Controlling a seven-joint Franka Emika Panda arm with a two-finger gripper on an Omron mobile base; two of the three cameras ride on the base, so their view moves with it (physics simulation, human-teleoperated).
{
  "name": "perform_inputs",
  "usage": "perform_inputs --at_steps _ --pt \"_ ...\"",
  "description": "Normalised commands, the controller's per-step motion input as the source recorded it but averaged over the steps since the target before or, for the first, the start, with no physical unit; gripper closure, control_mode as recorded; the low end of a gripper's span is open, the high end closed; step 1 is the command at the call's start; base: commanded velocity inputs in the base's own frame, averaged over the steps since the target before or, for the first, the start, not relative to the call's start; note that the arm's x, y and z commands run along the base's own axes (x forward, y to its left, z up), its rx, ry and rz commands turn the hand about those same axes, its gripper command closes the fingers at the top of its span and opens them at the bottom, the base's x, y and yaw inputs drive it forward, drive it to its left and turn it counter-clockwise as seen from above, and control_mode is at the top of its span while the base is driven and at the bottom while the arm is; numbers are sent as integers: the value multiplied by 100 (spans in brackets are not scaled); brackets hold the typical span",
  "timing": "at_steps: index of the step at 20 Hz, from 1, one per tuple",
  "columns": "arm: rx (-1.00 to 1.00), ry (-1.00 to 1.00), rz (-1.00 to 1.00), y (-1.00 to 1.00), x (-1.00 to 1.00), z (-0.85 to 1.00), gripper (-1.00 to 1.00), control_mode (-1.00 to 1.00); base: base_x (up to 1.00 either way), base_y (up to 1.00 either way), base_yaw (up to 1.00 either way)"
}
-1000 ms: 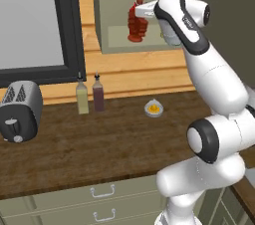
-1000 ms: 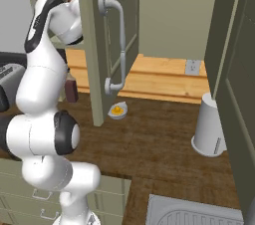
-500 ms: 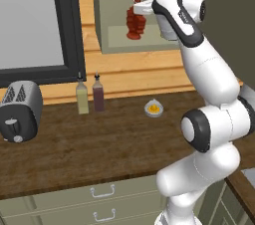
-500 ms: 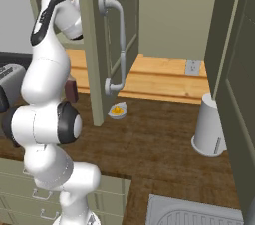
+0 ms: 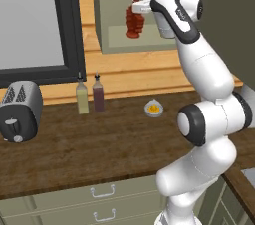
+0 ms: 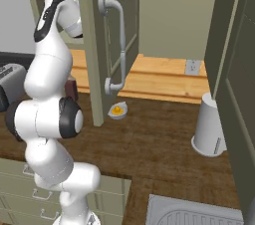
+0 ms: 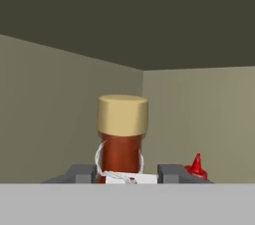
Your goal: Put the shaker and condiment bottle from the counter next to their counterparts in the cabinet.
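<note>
Since a second ago your arm has risen and reached further in, carrying the condiment bottle (image 5: 133,20) slightly deeper over the cabinet's (image 5: 110,0) pale shelf (image 5: 149,34). You have the gripper (image 5: 140,7) clamped on the condiment bottle high on its neck; in the hand view the two fingertips (image 7: 79,173) sit either side of the neck at the white tag, with the tan stopper (image 7: 122,114) standing upright above them.

Nearest you, the counter (image 5: 99,154) runs along above the pale drawers (image 5: 94,204). A toaster (image 5: 19,110) sits at its left end. At the counter's back edge a tall yellowish bottle (image 5: 81,97) and a dark maroon bottle (image 5: 98,94) stand side by side, close but apart, and a small dish with something yellow in it (image 5: 154,108) lies to their right. In the right base view a white tapered container (image 6: 209,125) stands toward the counter's right end.

Farthest in, the hand view shows the pointed tip of the red squeeze bottle (image 7: 197,166) to the right of the held bottle, deeper in the cabinet. You cannot tell whether the held bottle's base touches the shelf.
</note>
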Motion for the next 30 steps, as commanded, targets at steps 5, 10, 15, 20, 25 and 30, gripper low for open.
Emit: perform_inputs --at_steps 5,10,15,20,25,30 --pt "-3 0 0 19 5 0 -100 -100 0 0 0" --pt "-4 0 1 25 2 0 -100 -100 0 0 0" --pt "-1 -1 0 11 -4 0 -100 -100 0 0 0" --pt "0 -6 0 3 -24 2 -100 -100 0 0 0" --pt "0 -16 0 0 -51 8 -100 -100 0 0 0" --pt "-2 -15 0 -13 -53 0 -100 -100 0 0 0"
